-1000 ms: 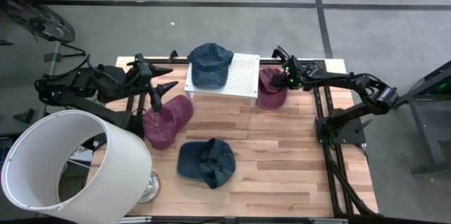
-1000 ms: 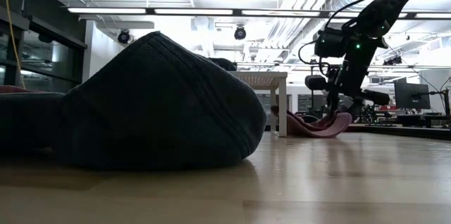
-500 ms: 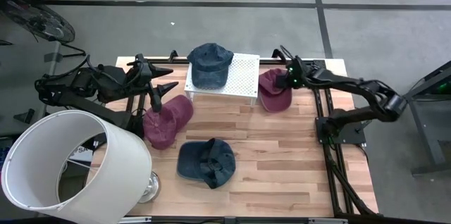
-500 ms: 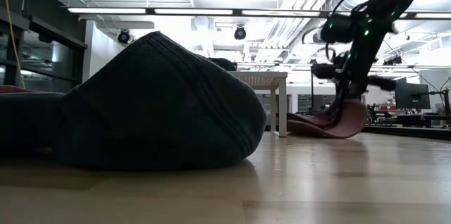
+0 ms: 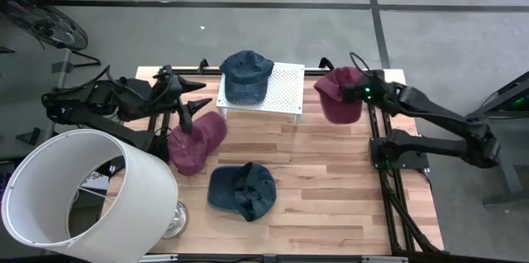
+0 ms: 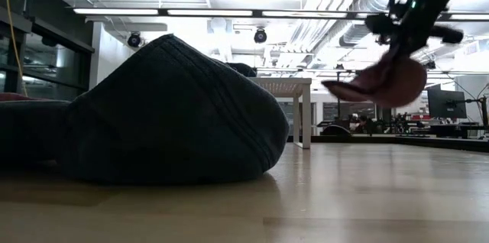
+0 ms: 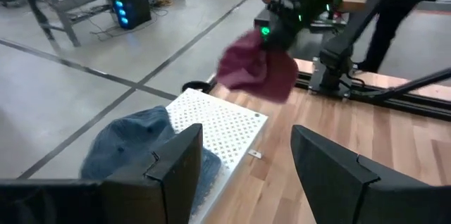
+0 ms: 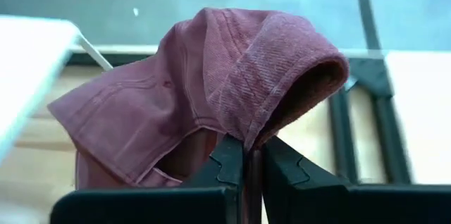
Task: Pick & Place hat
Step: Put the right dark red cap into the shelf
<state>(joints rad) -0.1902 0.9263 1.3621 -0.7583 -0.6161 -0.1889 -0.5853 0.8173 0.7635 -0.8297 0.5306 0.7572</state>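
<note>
A maroon cap (image 5: 337, 96) hangs in the air near the table's far right corner, held by my right gripper (image 5: 357, 93), which is shut on it; the low view shows the cap (image 6: 382, 82) well above the tabletop. My left gripper (image 5: 194, 104) is open and hovers over a second maroon cap (image 5: 197, 141) lying on the table at the left. A blue cap (image 5: 246, 75) sits on a white perforated stand (image 5: 285, 89). Another blue cap (image 5: 241, 190) lies on the wood near the front. My right gripper pinches the maroon cap between its two fingers (image 8: 229, 164) at a folded edge of the cloth (image 8: 252, 143), coming slanted down from the table's right side. The cap is lifted clear of the table and droops to the left of the fingers, its brim (image 6: 344, 89) sticking out sideways.
A large white lampshade (image 5: 78, 197) stands at the near left corner. The white stand (image 7: 218, 122) occupies the far middle. Bare wood (image 5: 331, 180) lies on the right half of the table. A metal frame rail (image 5: 382, 155) runs along the right edge.
My right gripper has shut, risen and drawn back toward the table's right edge. The maroon cap, which lay on the table beside the white stand, has been lifted clear and now hangs from the fingers.
</note>
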